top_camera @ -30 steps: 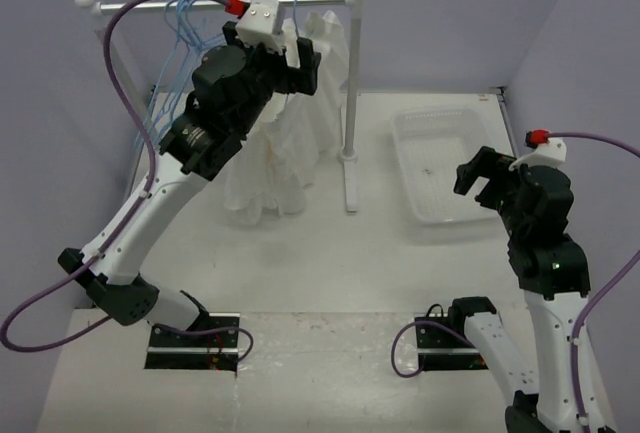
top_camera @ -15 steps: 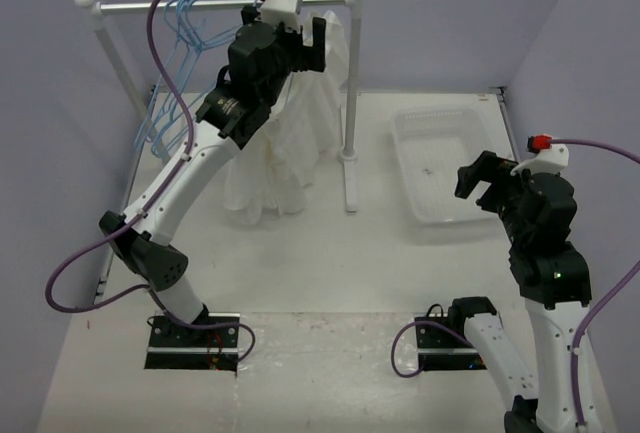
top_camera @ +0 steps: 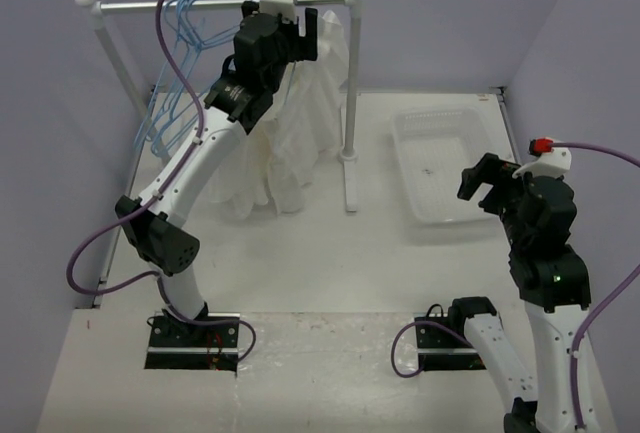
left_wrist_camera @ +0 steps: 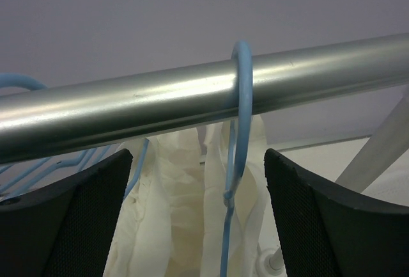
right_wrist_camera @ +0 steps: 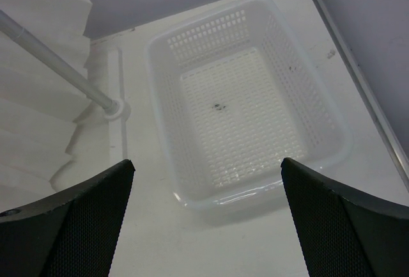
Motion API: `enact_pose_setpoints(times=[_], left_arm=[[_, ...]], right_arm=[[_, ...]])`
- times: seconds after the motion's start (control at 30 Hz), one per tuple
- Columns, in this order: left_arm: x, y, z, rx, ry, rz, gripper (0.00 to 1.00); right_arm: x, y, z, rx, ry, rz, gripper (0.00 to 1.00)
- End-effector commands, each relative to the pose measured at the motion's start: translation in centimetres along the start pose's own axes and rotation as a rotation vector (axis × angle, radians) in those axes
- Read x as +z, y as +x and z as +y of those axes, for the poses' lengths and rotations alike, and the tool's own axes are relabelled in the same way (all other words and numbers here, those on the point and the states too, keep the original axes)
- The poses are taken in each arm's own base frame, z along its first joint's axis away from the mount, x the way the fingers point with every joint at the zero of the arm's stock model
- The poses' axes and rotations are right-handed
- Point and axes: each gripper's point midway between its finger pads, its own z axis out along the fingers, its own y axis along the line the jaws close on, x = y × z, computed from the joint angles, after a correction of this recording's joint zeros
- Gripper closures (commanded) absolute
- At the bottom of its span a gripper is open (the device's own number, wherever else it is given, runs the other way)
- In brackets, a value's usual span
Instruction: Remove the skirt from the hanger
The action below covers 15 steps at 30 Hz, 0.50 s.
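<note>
The skirt (top_camera: 322,73), white ruffled cloth, hangs on a blue hanger from the silver rail (top_camera: 200,3), close to the rack's right post. In the left wrist view the hanger's hook (left_wrist_camera: 241,98) loops over the rail, with the skirt's cloth (left_wrist_camera: 185,194) below it. My left gripper (top_camera: 303,41) is open just under the rail, and its fingers stand either side of the hook's stem without touching it (left_wrist_camera: 198,219). My right gripper (top_camera: 487,178) is open and empty above the basket's near edge (right_wrist_camera: 208,213). The skirt's tiers show at the left of the right wrist view (right_wrist_camera: 38,66).
A longer white garment (top_camera: 255,173) hangs left of the skirt and reaches low. Several empty blue hangers (top_camera: 170,83) hang at the rail's left end. The rack's right post (top_camera: 351,103) stands on a foot. A clear plastic basket (top_camera: 405,133) lies at the right, empty (right_wrist_camera: 160,53).
My left arm has stretched back and slightly down, carrying its gripper to the skirt's hanger hook. The right arm has hardly moved.
</note>
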Motion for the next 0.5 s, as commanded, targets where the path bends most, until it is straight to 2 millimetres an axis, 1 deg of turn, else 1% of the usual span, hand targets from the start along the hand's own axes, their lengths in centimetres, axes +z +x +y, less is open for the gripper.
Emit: enact_pose_setpoints(times=[0.0, 0.07, 0.1, 0.13, 0.17, 0.23, 0.37, 0.43, 0.47], left_arm=[[0.1, -2.1, 0.6, -0.03, -0.007, -0.058, 0.14], [0.1, -1.9, 0.2, -0.03, 0.014, -0.056, 0.2], [0.1, -1.9, 0.1, -0.03, 0.019, -0.056, 0.28], [0.1, -1.9, -0.1, -0.033, 0.028, -0.056, 0.32], [0.1, -1.9, -0.1, -0.032, 0.028, -0.054, 0.42], [0.0, -1.8, -0.2, -0.031, 0.037, -0.051, 0.48], [0.0, -1.2, -0.1, -0.041, 0.027, -0.044, 0.49], [0.1, -0.7, 0.0, -0.038, 0.023, -0.035, 0.54], [0.2, -0.6, 0.0, -0.032, 0.023, -0.032, 0.61]], right_arm=[[-0.2, -1.0, -0.4, -0.014, 0.017, -0.046, 0.01], [0.0, -0.8, -0.4, -0.015, 0.02, -0.041, 0.01], [0.0, -0.8, -0.4, -0.015, 0.02, -0.041, 0.01], [0.1, -0.8, -0.4, -0.015, 0.022, -0.04, 0.01], [0.1, -0.8, -0.5, -0.015, 0.025, -0.039, 0.01], [0.1, -0.8, -0.6, -0.015, 0.028, -0.039, 0.01], [-0.2, -0.9, -0.8, -0.015, 0.038, -0.05, 0.01], [-0.3, -0.9, -0.9, -0.012, 0.039, -0.056, 0.01], [-0.5, -1.0, -0.9, -0.013, 0.039, -0.062, 0.01]])
